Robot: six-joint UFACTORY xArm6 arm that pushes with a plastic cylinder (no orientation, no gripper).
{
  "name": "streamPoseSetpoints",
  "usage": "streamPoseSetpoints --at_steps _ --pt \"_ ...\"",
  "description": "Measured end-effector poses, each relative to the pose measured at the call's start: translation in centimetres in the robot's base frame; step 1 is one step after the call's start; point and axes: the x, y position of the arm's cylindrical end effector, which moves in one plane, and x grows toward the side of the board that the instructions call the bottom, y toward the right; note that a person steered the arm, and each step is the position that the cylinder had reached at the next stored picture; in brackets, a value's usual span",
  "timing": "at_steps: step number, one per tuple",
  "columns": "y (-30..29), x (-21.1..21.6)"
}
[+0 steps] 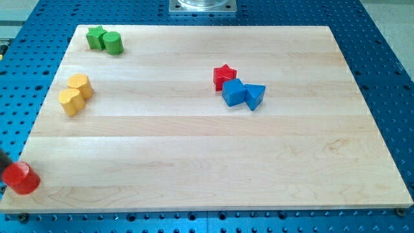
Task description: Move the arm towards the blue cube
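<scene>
The blue cube (233,92) lies right of the board's middle, touching a red star (224,76) at its upper left and a blue triangular block (255,96) at its right. A short piece of my dark rod shows at the view's left edge near the bottom. My tip (8,167) sits against the upper left of a red cylinder (21,178), far to the lower left of the blue cube.
A green star (96,37) and a green cylinder (113,43) sit together at the top left. Two yellow blocks (80,85) (70,101) touch each other on the left side. The wooden board (207,162) rests on a blue perforated table.
</scene>
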Motion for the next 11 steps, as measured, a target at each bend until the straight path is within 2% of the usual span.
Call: streamPoseSetpoints --at_steps 1,2,3,4,5,6,7,8,9,10,11 --pt "0.0 0.6" --pt "3.6 3.3" --pt "5.9 -0.8" --pt "1.9 -2.3" --pt "6.8 -8.4" --pt "14.9 -13.1" --pt "19.4 -21.1" --pt "27.7 -27.8" --pt "36.5 -29.0" --pt "40.2 -25.6" --pt "39.6 -20.8"
